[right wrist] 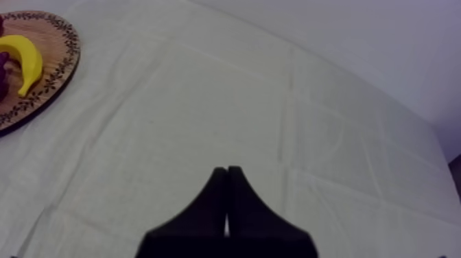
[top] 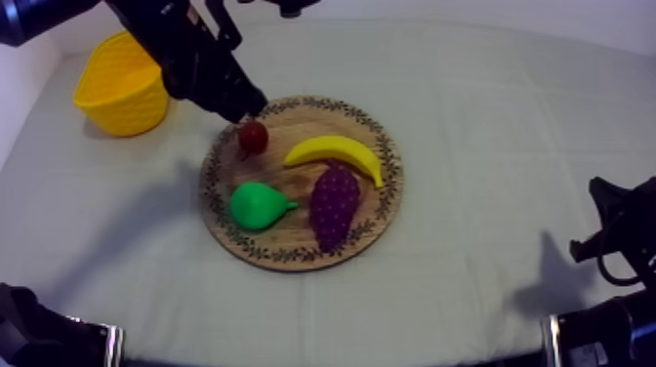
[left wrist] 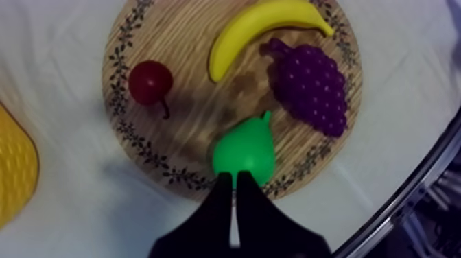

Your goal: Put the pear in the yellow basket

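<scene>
The green pear (top: 259, 206) lies on the near left part of the round wooden board (top: 293, 237), stem toward the grapes. My left gripper (top: 251, 104) hangs over the board's far left rim, close to the small red fruit (top: 253, 137). In the left wrist view its fingers lie together as a narrow wedge, shut on nothing, with the left gripper (left wrist: 235, 181) just short of the pear (left wrist: 245, 152) on the board (left wrist: 192, 103). The yellow basket (top: 122, 83) stands at the far left. My right gripper (right wrist: 226, 171) is shut over bare cloth, low at the right side (top: 607, 232).
A banana (top: 337, 153) and a purple bunch of grapes (top: 334, 203) share the board with the pear, to its right. The banana (left wrist: 264, 27) and red fruit (left wrist: 150, 81) lie beyond the pear. Open cloth stretches between board and basket (left wrist: 14, 168).
</scene>
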